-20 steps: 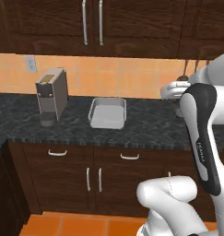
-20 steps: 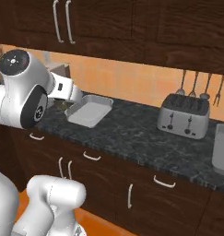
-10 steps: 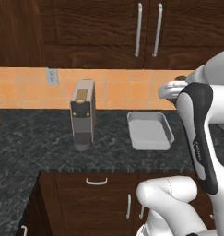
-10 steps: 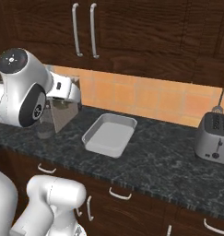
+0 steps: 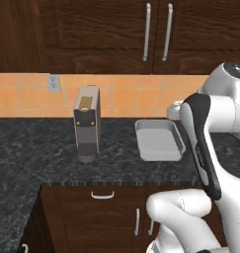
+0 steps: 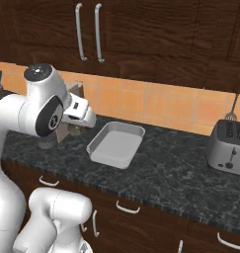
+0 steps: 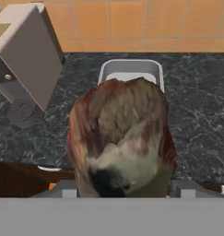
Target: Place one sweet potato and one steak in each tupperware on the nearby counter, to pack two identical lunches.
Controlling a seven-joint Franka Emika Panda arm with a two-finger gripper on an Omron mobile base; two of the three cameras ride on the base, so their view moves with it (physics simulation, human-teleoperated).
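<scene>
Arm folded high, forearm upright, tool (image 6: pixel 87 118) above the tabletop (image 6: pixel 161 173) edge, pinching the steak (image 7: pixel 120 138). Steak hangs in front of the tupperware (image 5: pixel 158 141), which lies empty on dark speckled stone. Coffee machine (image 5: pixel 87 123) well left; toaster (image 6: pixel 229 147) far right. Orange tile wall, dark cabinets.

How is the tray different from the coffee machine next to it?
The tray is low, wide and pale; the coffee machine is tall, narrow and darker grey. The tray lies open and empty; the coffee machine stands upright. Both sit on the dark counter.
</scene>
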